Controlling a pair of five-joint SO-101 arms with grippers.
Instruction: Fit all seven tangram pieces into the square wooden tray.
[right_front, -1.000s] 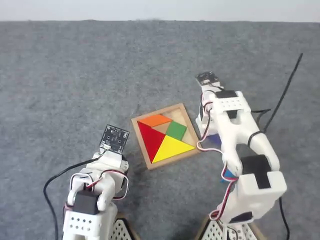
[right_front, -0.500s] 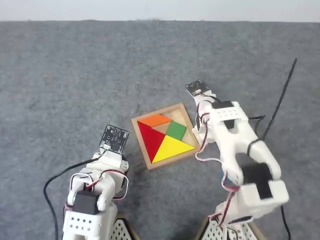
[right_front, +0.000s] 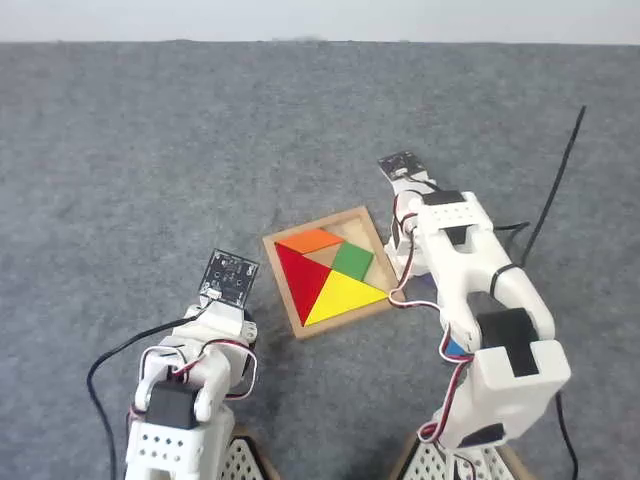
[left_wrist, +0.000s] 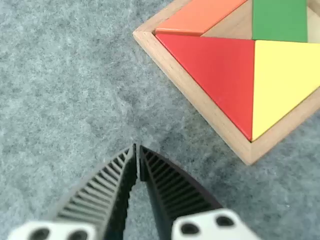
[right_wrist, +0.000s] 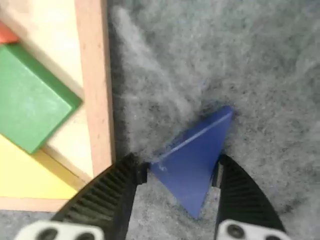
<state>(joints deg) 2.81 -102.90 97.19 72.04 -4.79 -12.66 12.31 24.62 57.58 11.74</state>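
The square wooden tray (right_front: 282, 290) lies mid-table and holds an orange piece (right_front: 312, 240), a red triangle (right_front: 298, 278), a green square (right_front: 352, 260) and a yellow triangle (right_front: 345, 297). Bare wood shows near its far right side. The right arm (right_front: 455, 230) hangs over the felt just right of the tray. In the right wrist view my right gripper (right_wrist: 177, 162) is shut on a blue triangle (right_wrist: 195, 155), which sits on the felt beside the tray rim (right_wrist: 95, 75). My left gripper (left_wrist: 137, 148) is shut and empty, on the felt short of the tray rim (left_wrist: 185, 80).
A sliver of a bright blue piece (right_front: 455, 350) peeks out from under the right arm. A black cable (right_front: 555, 200) runs across the felt at the right. Grey felt stretches open behind and to the left of the tray.
The right arm swung a little toward the tray and near side, then eased back to the right. The left arm and the tray's pieces have not moved.
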